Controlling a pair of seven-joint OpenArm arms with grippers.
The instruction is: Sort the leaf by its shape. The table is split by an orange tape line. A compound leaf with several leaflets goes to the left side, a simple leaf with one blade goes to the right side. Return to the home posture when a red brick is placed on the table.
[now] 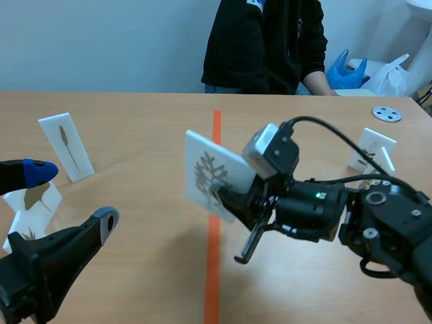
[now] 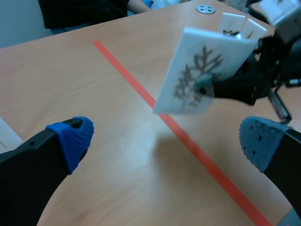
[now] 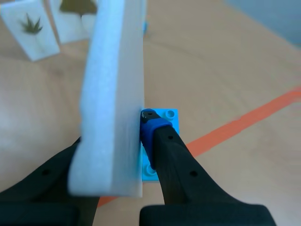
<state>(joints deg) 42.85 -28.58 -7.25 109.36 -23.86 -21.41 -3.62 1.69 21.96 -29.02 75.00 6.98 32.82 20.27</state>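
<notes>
My right gripper point(image 1: 225, 197) clamped on the card point(image 1: 204, 169), I'd carry it upright over the tape point(image 1: 214, 250) toward the desk's point(image 1: 135, 121) left edge.

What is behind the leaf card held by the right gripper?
A blue studded brick lies against the card's back; the right gripper's finger covers much of it.

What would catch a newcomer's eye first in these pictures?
The white card with a branched leaf, clamped in the right gripper and held up over the orange tape line. Next, the open left gripper, low at the left, its blue pads wide apart. A person in black sits across the table.
</notes>
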